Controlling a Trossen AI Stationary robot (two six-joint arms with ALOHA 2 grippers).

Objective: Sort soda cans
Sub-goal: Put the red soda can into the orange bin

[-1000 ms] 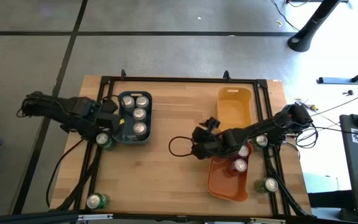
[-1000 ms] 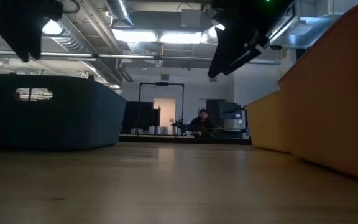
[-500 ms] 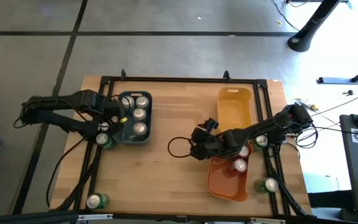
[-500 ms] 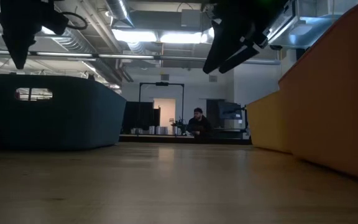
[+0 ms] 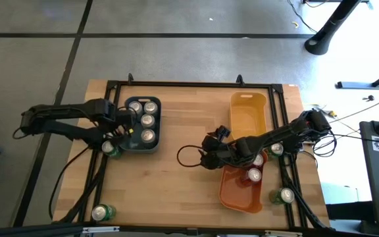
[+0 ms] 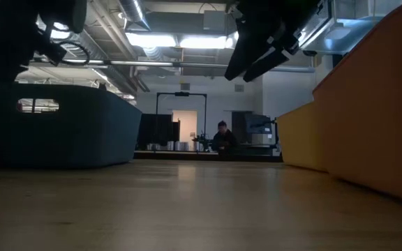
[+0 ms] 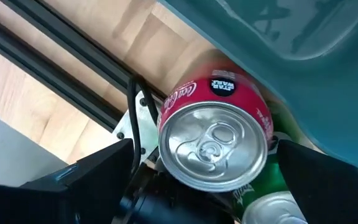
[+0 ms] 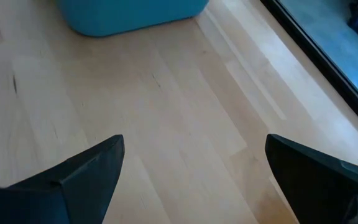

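A red soda can [image 7: 213, 146] with a silver top stands upright at the near-left corner of the blue-grey bin [image 5: 134, 146], with a green can [image 7: 272, 199] beside it. My left gripper [image 5: 118, 131] points down over the red can, open, one finger on either side of it and no touch showing. Several silver cans [image 5: 147, 121] stand in the blue-grey bin. Two cans [image 5: 254, 174] lie in the orange bin [image 5: 237, 194]. My right gripper [image 5: 206, 157] hangs open above the table's middle, with bare wood below it.
A yellow bin [image 5: 247, 112] stands behind the orange one. Loose cans are at the near left corner [image 5: 102, 212] and by the right rail [image 5: 285, 195], [image 5: 276, 149]. A black frame [image 5: 189, 84] rims the table. A looped cable [image 5: 188, 155] hangs by the right gripper.
My left gripper has sunk toward the cans beside the blue-grey bin, shifting slightly to the left and rolling about its wrist. It has stayed open.
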